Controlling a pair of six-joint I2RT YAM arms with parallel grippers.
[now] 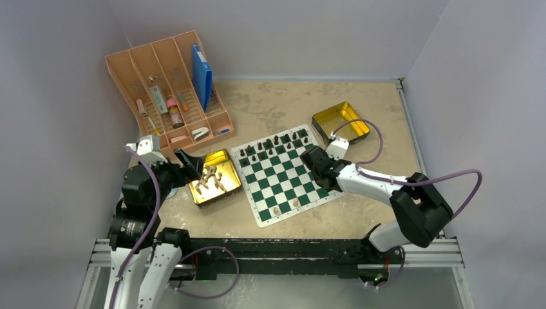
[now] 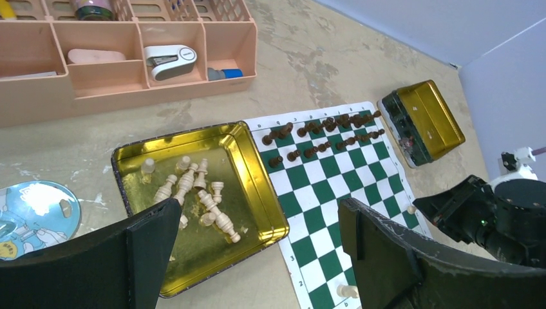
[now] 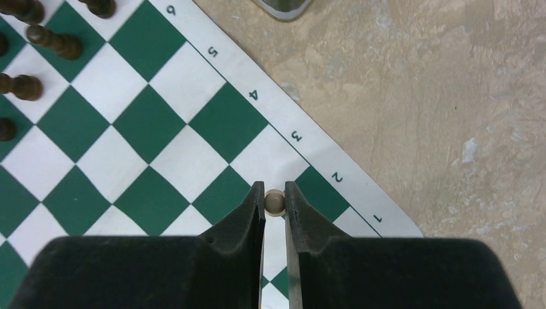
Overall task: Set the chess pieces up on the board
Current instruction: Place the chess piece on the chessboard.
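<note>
Top view: flat green-and-white chequered board [image 1: 283,183] lies on the beige speckled worktop [image 1: 270,103], between the two arms. Dark brown chessmen [image 1: 277,141] fill its two far rows. Two small tan wooden chess pieces [image 1: 277,210] stand on the near row, and the rest lie loose in a shallow square gold tin [image 1: 222,154] just beside the board's left edge. Left gripper [image 1: 192,166] hangs at that tin's left side. Right gripper [image 1: 314,164] is low over the board's right side. Second gold tin [image 1: 340,121] sits off the board's far right corner, peach plastic organiser tray [image 1: 167,90] far left. Left wrist view: left gripper [image 2: 257,215] is released, jaws wide apart, nothing between them, with the tin [image 2: 187,132] of tan pieces below, most of them on their sides. The tin's corner meets the board [image 2: 322,187]. A round blue disc [image 2: 35,215] lies on the worktop left of the tin. Right wrist view: right gripper [image 3: 275,196] is clenched on one round-topped tan piece [image 3: 275,203], fingers [image 3: 248,212] pinching it from both sides. It sits over a white square at the board's numbered edge, by the 2 and 3 marks. Can't tell whether its base touches the board.
</note>
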